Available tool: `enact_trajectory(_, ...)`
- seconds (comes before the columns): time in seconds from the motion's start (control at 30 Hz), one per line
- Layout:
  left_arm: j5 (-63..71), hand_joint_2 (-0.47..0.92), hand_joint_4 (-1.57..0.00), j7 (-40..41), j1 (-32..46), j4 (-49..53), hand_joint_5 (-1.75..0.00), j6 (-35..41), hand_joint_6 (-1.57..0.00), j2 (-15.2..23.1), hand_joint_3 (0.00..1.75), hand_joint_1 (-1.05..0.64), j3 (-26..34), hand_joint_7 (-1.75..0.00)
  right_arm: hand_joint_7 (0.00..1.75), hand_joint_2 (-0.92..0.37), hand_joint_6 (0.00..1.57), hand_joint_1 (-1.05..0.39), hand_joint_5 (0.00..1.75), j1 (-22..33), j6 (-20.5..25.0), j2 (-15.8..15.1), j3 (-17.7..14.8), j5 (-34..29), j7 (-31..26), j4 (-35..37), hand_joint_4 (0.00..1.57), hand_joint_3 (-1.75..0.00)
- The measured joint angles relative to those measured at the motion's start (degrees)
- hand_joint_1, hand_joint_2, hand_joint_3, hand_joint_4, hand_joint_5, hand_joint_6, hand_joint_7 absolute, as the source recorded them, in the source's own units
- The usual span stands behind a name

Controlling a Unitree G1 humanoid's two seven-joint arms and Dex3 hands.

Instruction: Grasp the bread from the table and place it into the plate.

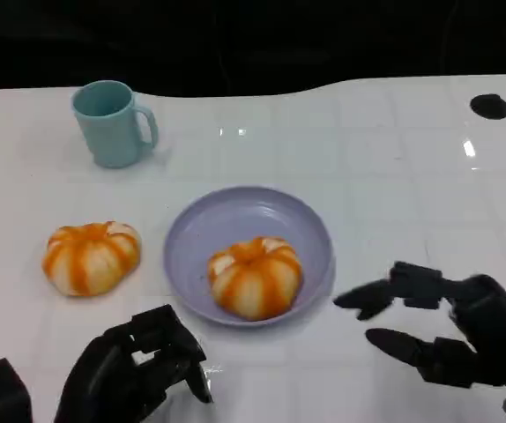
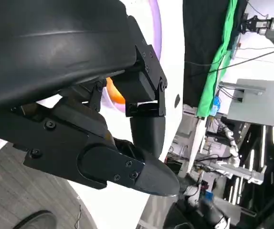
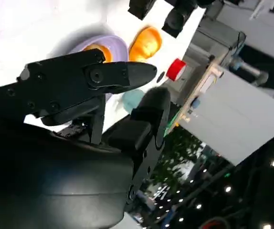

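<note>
One orange-and-white striped bread [image 1: 255, 275] lies in the lavender plate [image 1: 187, 233] at the table's middle. A second bread [image 1: 91, 256] sits on the white table left of the plate. My left hand [image 1: 138, 366] hovers near the front edge below that bread, fingers curled in, holding nothing. To the right of the plate, my right hand [image 1: 438, 326] has its fingers spread and empty, tips pointing at the plate. The right wrist view shows the plate [image 3: 115, 44], the bread in it [image 3: 100, 51] and the other bread [image 3: 145, 43] beyond. The left wrist view shows the plate's rim [image 2: 156, 19].
A teal mug [image 1: 112, 123] stands at the back left, handle to the right. The table's far edge runs along a dark background. Two black round marks [image 1: 489, 106] sit near the far corners.
</note>
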Motion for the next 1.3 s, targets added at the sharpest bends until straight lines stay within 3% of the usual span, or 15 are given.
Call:
enact_trajectory(0.03, -0.06, 0.84, -0.67, -0.01, -0.04, 0.02, -1.75, 0.01, -0.94, 0.08, 0.0, -0.93, 0.03, -1.02, 1.22, -0.65, 0.73, -0.23, 1.62, 0.73, 0.4, 0.06, -0.5, 0.95, 0.46, -0.54, 0.71, -0.92)
enact_trajectory(0.1, -0.3, 0.84, -0.68, -0.02, -0.11, 0.16, -1.75, 0.01, -0.95, 0.33, 0.0, -0.93, 0.11, -1.01, 1.3, -0.57, 0.72, -0.24, 1.71, 2.14, 1.43, 0.36, -1.43, 2.54, 1.17, -0.82, 0.73, -1.03)
enact_trajectory(0.23, -0.4, 0.85, -0.68, -0.02, -0.16, 0.43, -1.75, 0.0, -0.95, 0.8, 0.01, -0.94, 0.62, -1.01, 1.37, -0.53, 0.7, -0.24, 1.74, 3.99, 1.84, 1.65, -1.71, 2.72, 1.9, -0.68, 0.72, -1.09)
enact_trajectory(0.4, -0.47, 0.85, -0.68, -0.22, -0.16, 0.42, -1.74, -0.01, -0.96, 1.0, 0.0, -0.94, 1.03, -1.0, 1.41, -0.53, 0.7, -0.28, 1.75, 4.68, 0.78, 3.73, -2.87, 1.49, 1.73, 0.54, 0.72, -1.08)
enact_trajectory(0.6, -0.79, 0.84, -0.72, -0.23, -0.02, 0.37, -1.71, -0.15, -1.0, 0.6, 0.0, -0.93, 1.36, -0.92, 1.41, -0.59, 0.7, -0.33, 1.75, 4.35, -0.81, 5.25, -3.56, 1.35, 2.15, 3.38, 0.72, -0.95)
enact_trajectory(0.97, -1.33, 0.84, -0.71, -0.36, -0.03, 0.66, -1.71, -0.19, -0.99, 0.44, 0.0, -0.92, 2.6, -0.93, 1.41, -0.59, 0.72, -0.34, 1.75, 3.33, -1.59, 7.47, -3.55, 2.44, 4.79, 6.86, 0.74, -0.94)
enact_trajectory(1.3, -1.84, 0.84, -0.71, -0.73, -0.1, 0.78, -1.71, -0.18, -0.99, 0.59, 0.0, -0.92, 3.31, -0.93, 1.34, -0.59, 0.76, -0.36, 1.74, 2.3, -3.7, 7.64, -3.59, 1.6, 5.11, 8.53, 0.76, -0.9)
